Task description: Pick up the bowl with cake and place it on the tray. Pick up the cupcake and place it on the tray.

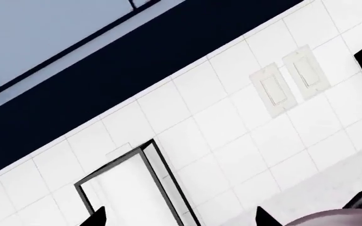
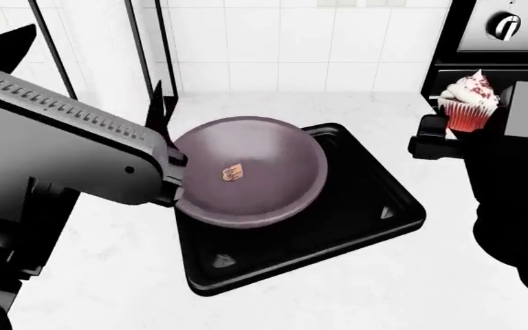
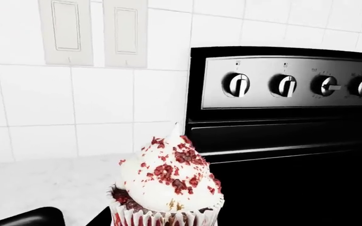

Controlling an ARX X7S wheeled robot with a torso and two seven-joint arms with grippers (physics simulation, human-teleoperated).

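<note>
The mauve-grey bowl point(image 2: 264, 148) sits on the black tray point(image 2: 356, 227), toward its back left corner. The tiny tan cake point(image 2: 233, 172) lies at the bowl's bottom. My left gripper point(image 2: 167, 148) is open at the bowl's left rim. In the left wrist view its fingertips stand wide apart around the left gripper's point(image 1: 182, 219) empty gap, with the bowl's edge point(image 1: 332, 219) just outside one tip. My right gripper point(image 2: 473, 125) is shut on the cupcake point(image 2: 470, 102), held in the air to the right of the tray. The red wrapper and white frosting of the cupcake point(image 3: 168, 181) fill the right gripper point(image 3: 162, 222).
A black stove point(image 2: 507, 31) with knobs point(image 3: 282, 84) stands at the back right, close behind the cupcake. The white tiled wall carries two switch plates point(image 3: 96, 30). A dark upright frame point(image 2: 145, 41) rises behind the left gripper. The tray rests on a white counter point(image 2: 337, 302).
</note>
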